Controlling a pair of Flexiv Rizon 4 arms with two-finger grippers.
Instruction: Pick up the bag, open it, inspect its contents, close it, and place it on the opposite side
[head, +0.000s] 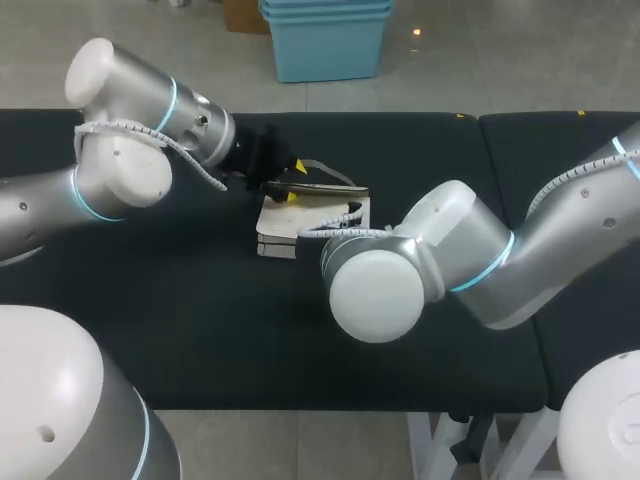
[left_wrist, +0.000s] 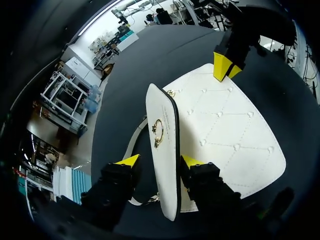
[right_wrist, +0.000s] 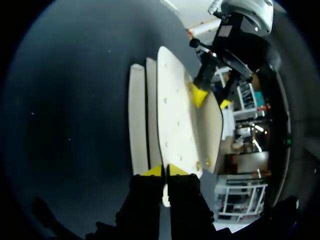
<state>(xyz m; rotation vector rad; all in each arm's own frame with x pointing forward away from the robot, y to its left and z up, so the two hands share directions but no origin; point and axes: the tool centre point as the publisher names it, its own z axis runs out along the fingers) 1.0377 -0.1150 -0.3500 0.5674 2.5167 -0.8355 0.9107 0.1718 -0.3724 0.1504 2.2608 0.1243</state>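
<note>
1. Left tool (left_wrist: 161, 161): fingers wide, straddling the raised flap (left_wrist: 162, 110); one touches it, the other stands apart.
2. Right tool (right_wrist: 165, 171): narrow, pinching the bag (right_wrist: 175, 115) at its edge.
3. White quilted bag, mid-tabletop (head: 200, 330): probably light, semi-stiff, smooth; flap rim or strap (left_wrist: 134, 142) suit gripping.

A table (head: 200, 330) with a dark, matte black top fills most of the view. Toward its right side a seam (head: 484, 145) runs from the far edge to the near one, dividing the top into two sections. White legs (head: 430, 445) show beneath the near edge.
</note>
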